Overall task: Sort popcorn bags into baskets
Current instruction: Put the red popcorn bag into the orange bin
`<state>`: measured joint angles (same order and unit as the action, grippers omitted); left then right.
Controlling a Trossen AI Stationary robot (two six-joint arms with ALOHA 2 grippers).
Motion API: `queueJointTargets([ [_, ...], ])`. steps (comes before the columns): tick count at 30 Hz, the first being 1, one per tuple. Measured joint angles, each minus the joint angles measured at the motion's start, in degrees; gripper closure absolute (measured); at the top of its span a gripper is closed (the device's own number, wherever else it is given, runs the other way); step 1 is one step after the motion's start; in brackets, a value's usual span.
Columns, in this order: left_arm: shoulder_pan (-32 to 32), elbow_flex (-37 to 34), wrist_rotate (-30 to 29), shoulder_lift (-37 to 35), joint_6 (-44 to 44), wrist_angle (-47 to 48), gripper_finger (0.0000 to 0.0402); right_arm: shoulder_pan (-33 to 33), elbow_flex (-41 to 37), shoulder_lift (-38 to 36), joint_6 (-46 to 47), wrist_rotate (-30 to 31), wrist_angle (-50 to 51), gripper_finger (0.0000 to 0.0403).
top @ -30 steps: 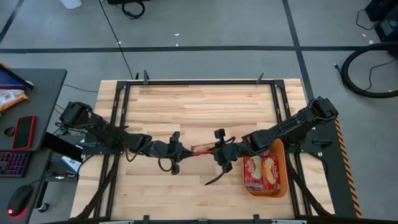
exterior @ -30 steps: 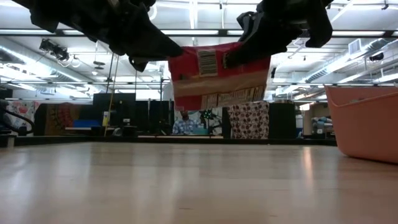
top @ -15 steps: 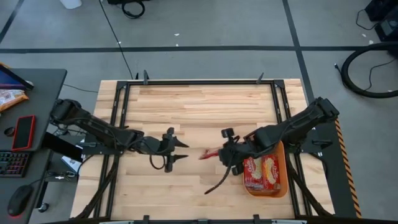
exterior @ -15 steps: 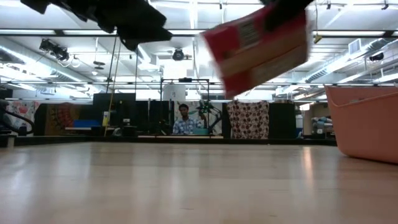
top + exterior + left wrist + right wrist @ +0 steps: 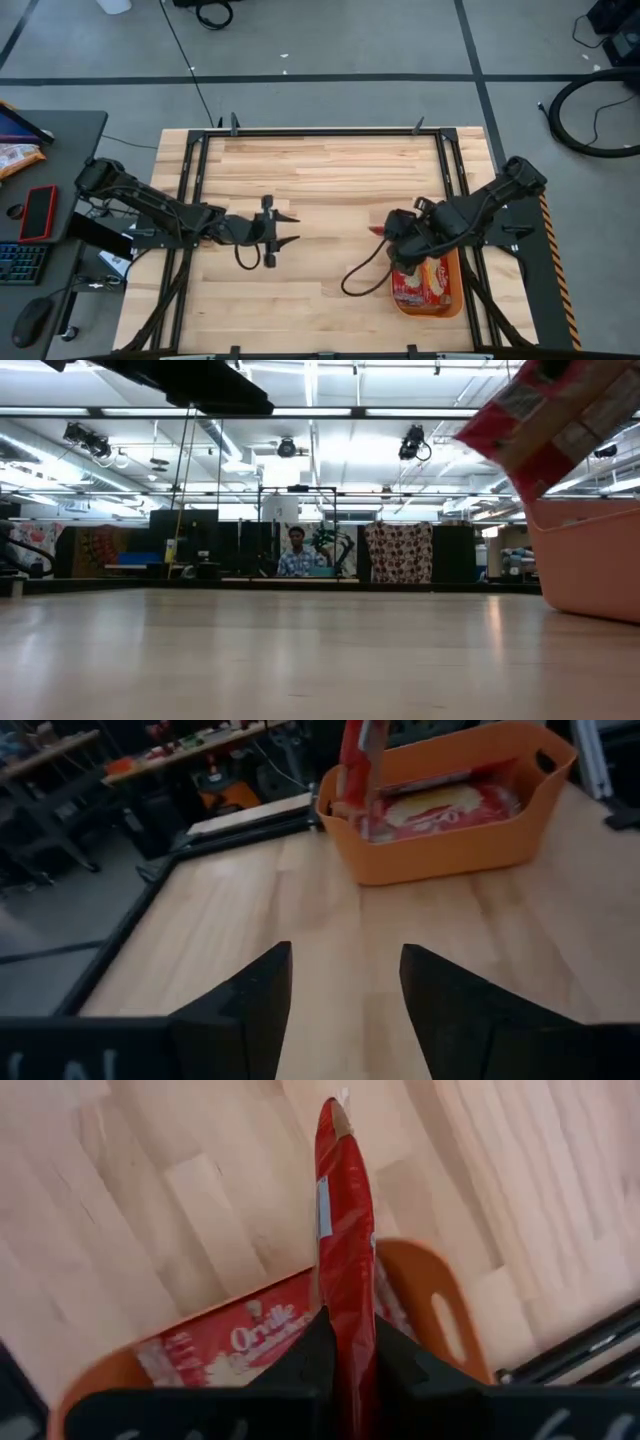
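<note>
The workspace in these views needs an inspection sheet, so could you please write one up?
Surface: wooden table, bare at its centre.
Job's things: orange basket at the right edge, popcorn bags lying flat inside; one red bag held edge-up above it.
Clutter: nothing seen on the table.
Grippers: right pincer shut on the bag; left pincer open, empty, over mid-table.
Cables: black cable looping under the right arm.
Surroundings: side desk with keyboard; a person far behind.

A wooden table [image 5: 330, 170] filled the middle of the frame; beside it a dark desk [image 5: 70, 140] held a red phone [image 5: 39, 212] and keyboard [image 5: 20, 264] (a mouse [image 5: 30, 322] lay nearby). A person [image 5: 294, 556] stood far behind.
</note>
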<state>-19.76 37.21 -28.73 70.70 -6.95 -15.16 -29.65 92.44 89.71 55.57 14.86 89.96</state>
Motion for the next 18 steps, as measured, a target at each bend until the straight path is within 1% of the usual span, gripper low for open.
queueJointTargets([
  [4,1.12,0.00,-0.15,0.00,-2.63,-0.95,0.0212,-2.06,0.05,0.03,4.89,-4.23,-0.06,0.0369],
  [7,2.01,0.00,0.41,0.02,-4.49,-0.94,0.0212,-3.22,0.03,0.08,6.58,-7.27,0.06,0.0369],
  [13,3.88,0.00,2.74,0.02,-5.74,-1.22,0.0212,-4.22,-0.25,0.09,7.97,-6.32,-0.04,0.0370],
  [18,5.04,0.00,6.14,0.17,-5.72,-1.29,0.0212,-4.73,-4.72,-0.01,7.40,-8.50,0.07,0.0372],
])
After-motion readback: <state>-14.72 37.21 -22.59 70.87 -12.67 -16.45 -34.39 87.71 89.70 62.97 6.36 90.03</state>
